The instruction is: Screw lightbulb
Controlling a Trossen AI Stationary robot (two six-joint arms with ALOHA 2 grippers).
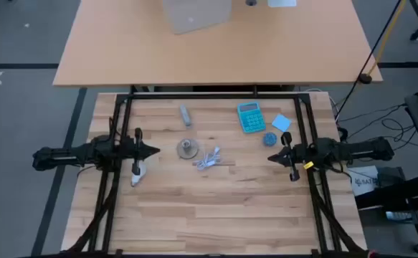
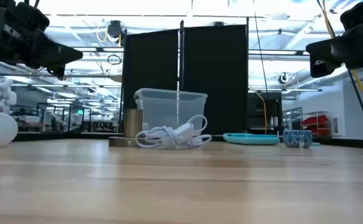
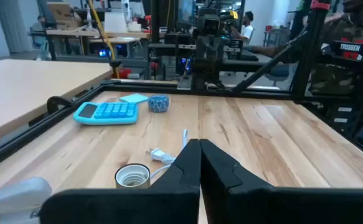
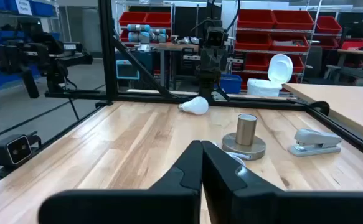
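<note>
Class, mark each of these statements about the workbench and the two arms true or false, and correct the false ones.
1. The lightbulb lies on the table, held by neither arm. True.
2. The lightbulb is already screwed into the socket. False: the socket stands empty, the bulb apart from it.
3. The left gripper has its jaws shut. True.
4. The blue calculator lies nearer the left arm. False: it lies on the right arm's side.
5. The right gripper grips the white cable. False: its jaws are shut on nothing, and the cable lies beside the socket.
</note>
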